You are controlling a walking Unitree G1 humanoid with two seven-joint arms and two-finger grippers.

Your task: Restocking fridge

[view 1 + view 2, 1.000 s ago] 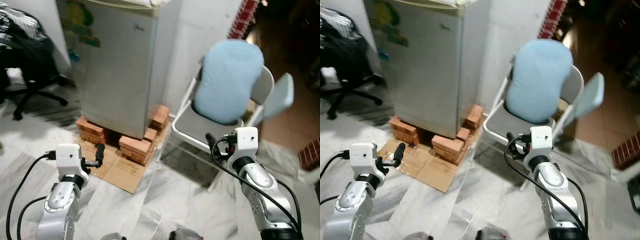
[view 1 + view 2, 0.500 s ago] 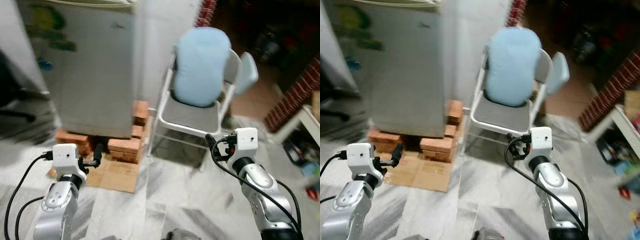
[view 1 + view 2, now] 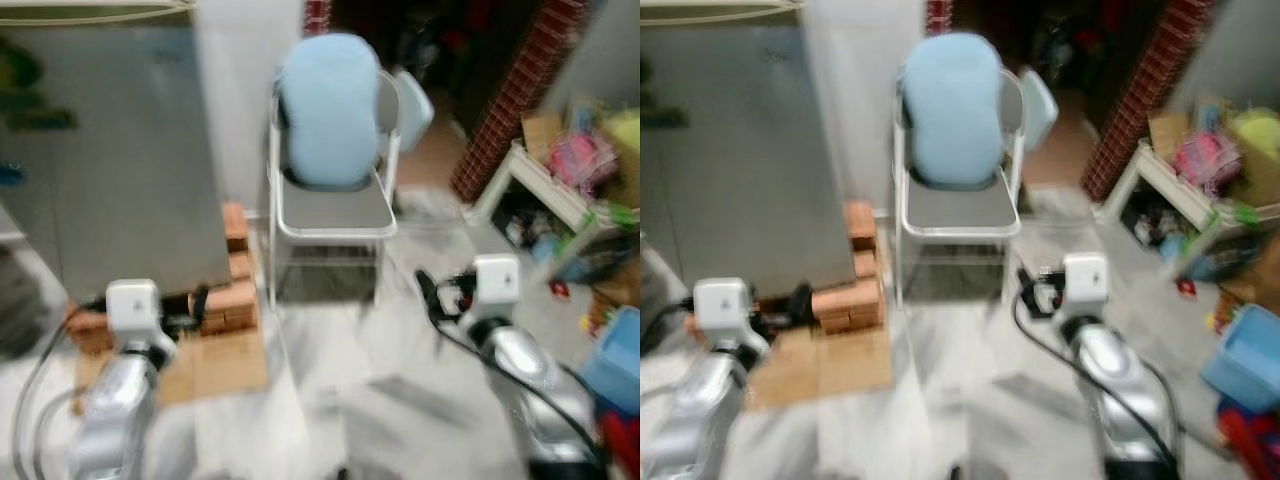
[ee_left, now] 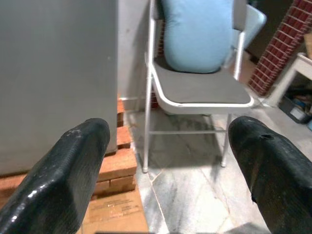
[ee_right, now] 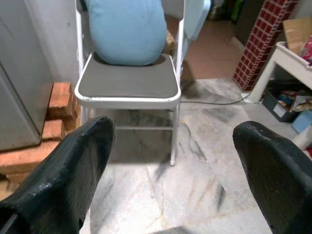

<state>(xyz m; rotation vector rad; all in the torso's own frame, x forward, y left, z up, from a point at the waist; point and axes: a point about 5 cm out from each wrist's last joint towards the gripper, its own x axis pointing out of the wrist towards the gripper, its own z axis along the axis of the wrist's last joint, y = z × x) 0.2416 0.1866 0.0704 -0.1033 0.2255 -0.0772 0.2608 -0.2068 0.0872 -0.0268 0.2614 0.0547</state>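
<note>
The grey fridge [image 3: 105,150], door closed, stands on stacked bricks [image 3: 228,290] just ahead of the left hand [image 4: 165,170] and to its left. That hand is held low in front of the robot, its two black fingers [image 4: 63,170] spread wide with nothing between them. The right hand [image 5: 175,170] is likewise low and spread apart, empty, well to the right of the fridge.

Straight ahead between both hands is a white folding chair [image 3: 958,215] carrying a pale blue cushion [image 3: 952,110], its legs on a grey-veined marble floor [image 5: 195,180]. Flattened cardboard [image 3: 215,360] lies on the floor beside the bricks, near the left hand.

The head views are blurred, yet they take in the room to the right: a red brick pillar [image 3: 510,95], a white shelf [image 3: 1185,200] of colourful clutter and a blue bin [image 3: 1248,355]. The wrist views are sharp; the right one also shows a cable [image 5: 214,101] on the floor behind the chair.
</note>
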